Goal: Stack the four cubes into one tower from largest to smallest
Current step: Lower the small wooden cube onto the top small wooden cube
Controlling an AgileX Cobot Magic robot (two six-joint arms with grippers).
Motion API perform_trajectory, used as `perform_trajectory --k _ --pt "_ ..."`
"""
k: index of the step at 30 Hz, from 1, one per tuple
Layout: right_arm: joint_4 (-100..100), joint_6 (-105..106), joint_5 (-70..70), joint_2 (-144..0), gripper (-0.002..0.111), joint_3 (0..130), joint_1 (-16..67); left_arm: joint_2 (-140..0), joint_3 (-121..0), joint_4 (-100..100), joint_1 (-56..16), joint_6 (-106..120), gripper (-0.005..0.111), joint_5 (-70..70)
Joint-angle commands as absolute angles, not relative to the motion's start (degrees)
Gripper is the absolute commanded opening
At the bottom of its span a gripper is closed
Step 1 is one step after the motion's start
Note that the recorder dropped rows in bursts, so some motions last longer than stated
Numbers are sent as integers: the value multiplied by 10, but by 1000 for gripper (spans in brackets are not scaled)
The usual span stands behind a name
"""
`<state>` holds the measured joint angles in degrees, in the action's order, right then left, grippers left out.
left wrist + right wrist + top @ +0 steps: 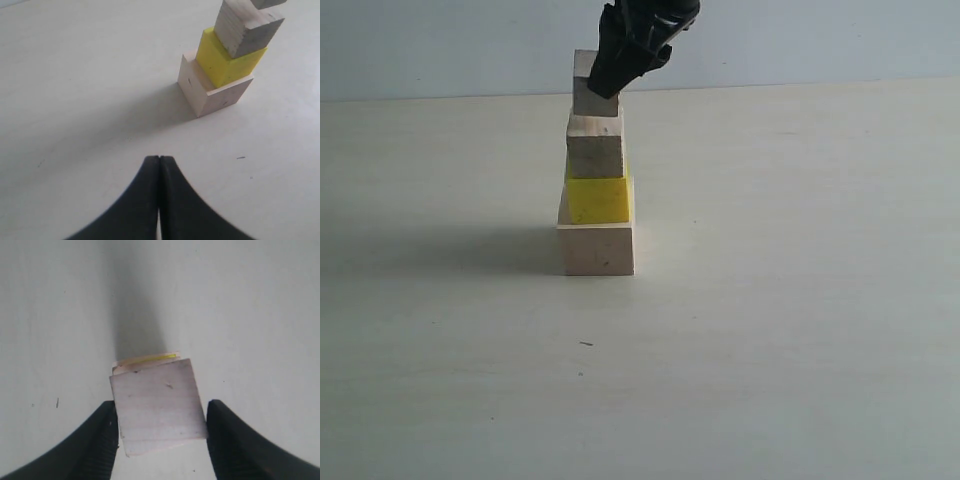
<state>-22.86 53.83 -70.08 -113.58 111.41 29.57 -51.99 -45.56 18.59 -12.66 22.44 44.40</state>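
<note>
Right gripper (161, 412): jaws at middling width, pressed to two opposite faces of the smallest cube (586, 95), which is held. The cube is seated, or very nearly so, on the smaller wooden cube (595, 145) at the tower's top; contact between the two faces cannot be confirmed from the exterior view. From above, the held cube is seen slightly twisted against the one beneath, with a pale corner showing at one edge and a yellow sliver at the same one. Beneath: yellow cube (598, 200), then large pale cube (597, 250) on the table (800, 300).

Judgement: last placement in hand. Full seating should be verified before release. Jaws to be opened slowly and evenly, so that neither finger drags the cube sideways. Withdrawal to be made straight up, clear of the tower.

Left gripper (159, 162): shut, empty, high over the table, well apart from the tower
</note>
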Motion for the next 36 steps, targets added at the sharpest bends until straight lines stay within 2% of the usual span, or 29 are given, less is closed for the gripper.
perform_trajectory --k 1,27,36 --pt "-231 539 -700 -1136 0 1112 293 -516 -456 188 -126 223 0 440" --pt "-248 539 -700 -1140 0 1107 293 -516 -456 186 -126 223 0 438" --pt "-235 539 -700 -1140 18 1107 293 -516 -456 186 -126 223 0 438"
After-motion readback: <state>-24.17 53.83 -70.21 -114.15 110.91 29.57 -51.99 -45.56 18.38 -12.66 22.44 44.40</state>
